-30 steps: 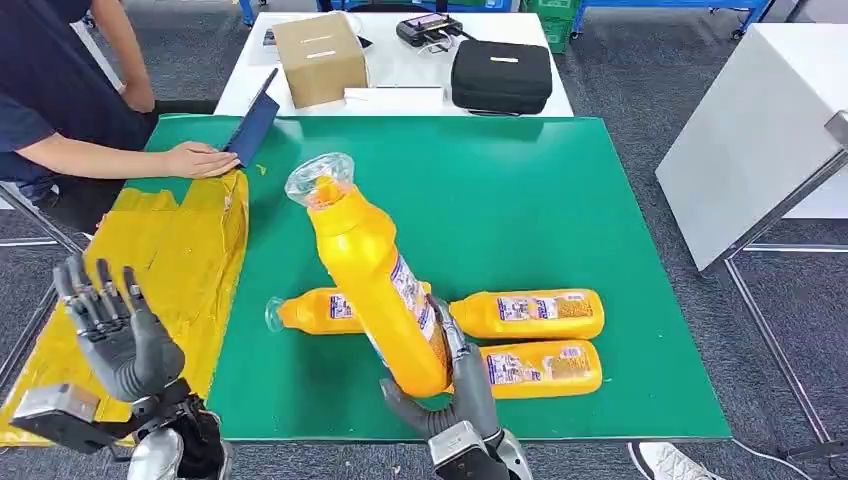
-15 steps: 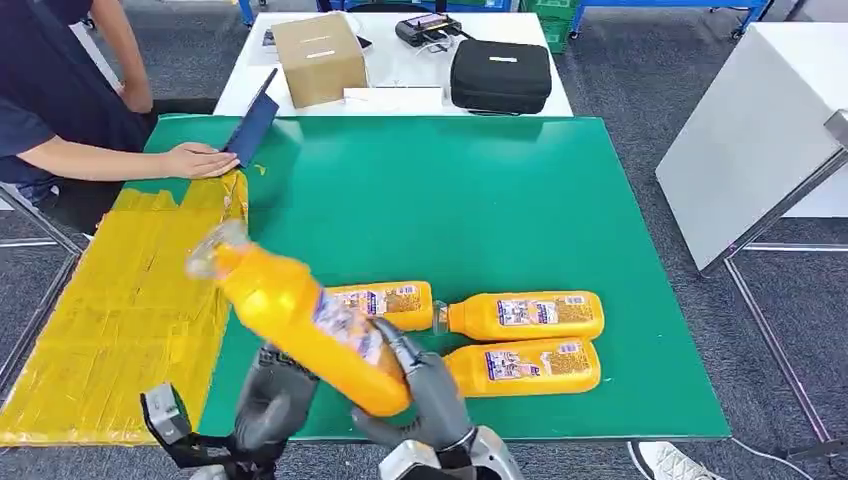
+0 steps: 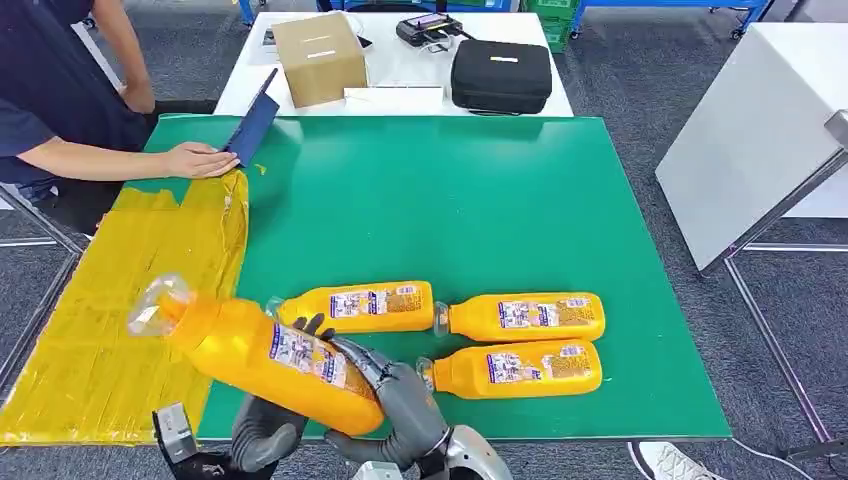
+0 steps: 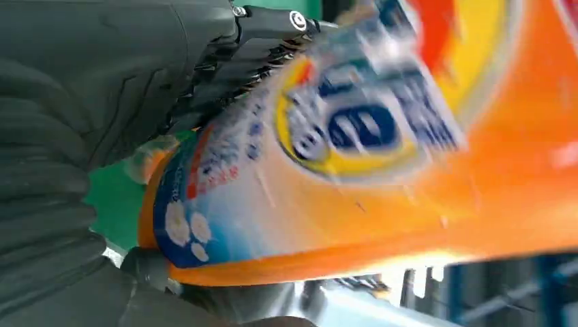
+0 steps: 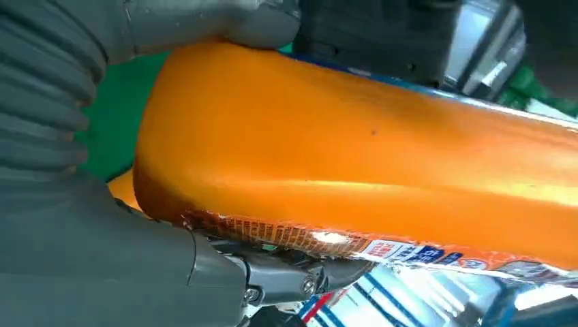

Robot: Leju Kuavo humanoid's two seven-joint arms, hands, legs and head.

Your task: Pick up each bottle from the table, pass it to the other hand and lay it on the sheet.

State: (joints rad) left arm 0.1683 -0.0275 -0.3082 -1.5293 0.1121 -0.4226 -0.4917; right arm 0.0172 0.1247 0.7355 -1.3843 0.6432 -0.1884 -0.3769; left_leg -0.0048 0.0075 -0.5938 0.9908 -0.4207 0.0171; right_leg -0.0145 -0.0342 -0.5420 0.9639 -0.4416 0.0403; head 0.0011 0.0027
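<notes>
A large orange bottle (image 3: pixel 262 352) hangs tilted over the front left edge of the green mat (image 3: pixel 470 200), its clear cap over the yellow sheet (image 3: pixel 110 310). My right hand (image 3: pixel 395 400) grips its base end from the right. My left hand (image 3: pixel 265 432) cups it from below, with dark fingertips (image 3: pixel 314 325) curled over its far side. Close up, the bottle (image 4: pixel 409 170) lies in my left hand (image 4: pixel 68 136), and the bottle (image 5: pixel 375 157) lies in my right hand (image 5: pixel 68 204). Three more orange bottles lie flat on the mat: one (image 3: pixel 362 305) in the middle and two (image 3: pixel 525 316) (image 3: pixel 522 368) to its right.
A person sits at the far left with a hand (image 3: pixel 202 160) flat on the mat by a dark tablet (image 3: pixel 255 125). Behind the mat, a white table holds a cardboard box (image 3: pixel 318 58) and a black case (image 3: pixel 500 75). Another white table (image 3: pixel 760 120) stands at the right.
The bottle has tipped from near upright down and to the left, its cap now over the sheet. My left hand has come in from the far left and closed under it.
</notes>
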